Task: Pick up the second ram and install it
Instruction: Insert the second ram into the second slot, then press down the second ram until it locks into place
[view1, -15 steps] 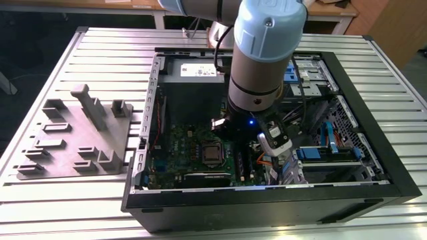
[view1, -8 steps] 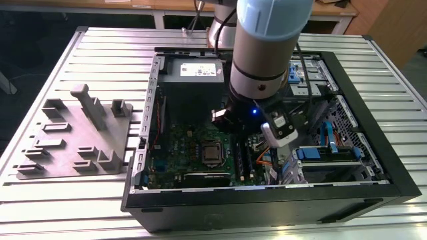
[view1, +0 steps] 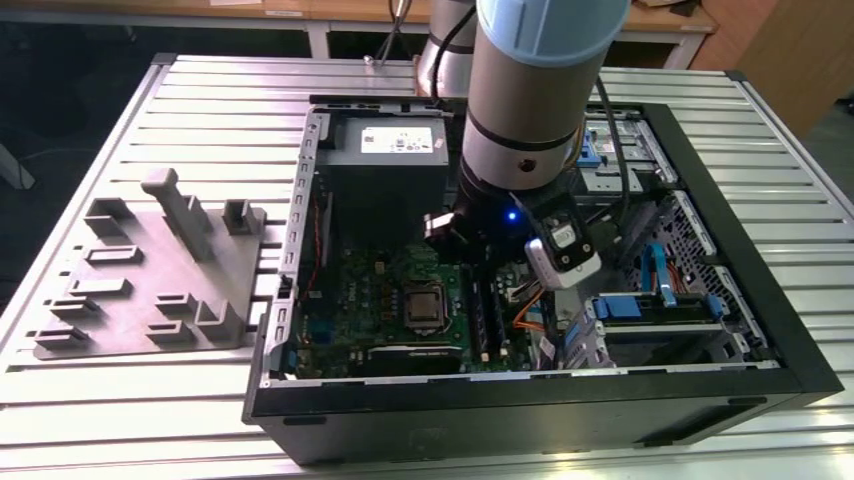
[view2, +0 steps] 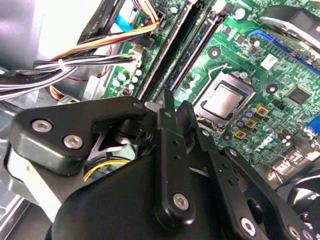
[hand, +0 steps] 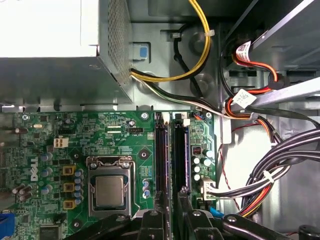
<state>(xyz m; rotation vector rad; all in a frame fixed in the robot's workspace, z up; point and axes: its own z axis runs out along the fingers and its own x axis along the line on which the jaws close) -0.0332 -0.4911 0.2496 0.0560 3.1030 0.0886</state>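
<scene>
Aluminium slatted table carries an open black computer case, and the Universal Robots arm reaches down into it at the centre of the exterior view. The gripper hangs low over the green motherboard, just beside the square silver CPU on the side toward the exterior view's right. A grey power supply sits in the case at upper centre of that view. A grey plastic fixture tray with upright pegs lies on the table at the exterior view's left, well apart from the case.

In the first wrist view two long memory slots run side by side next to the CPU, and the second ram appears as a dark, narrow stick standing on edge in the slot farther from the CPU. The neighbouring slot also looks filled.

The gripper stands over the middle of these slots. In the second wrist view its fingers are drawn narrow, nearly together, over the middle of the slots. Whether they touch the stick I cannot tell.

Bundled cables lie beside the slots on the side away from the CPU.
</scene>
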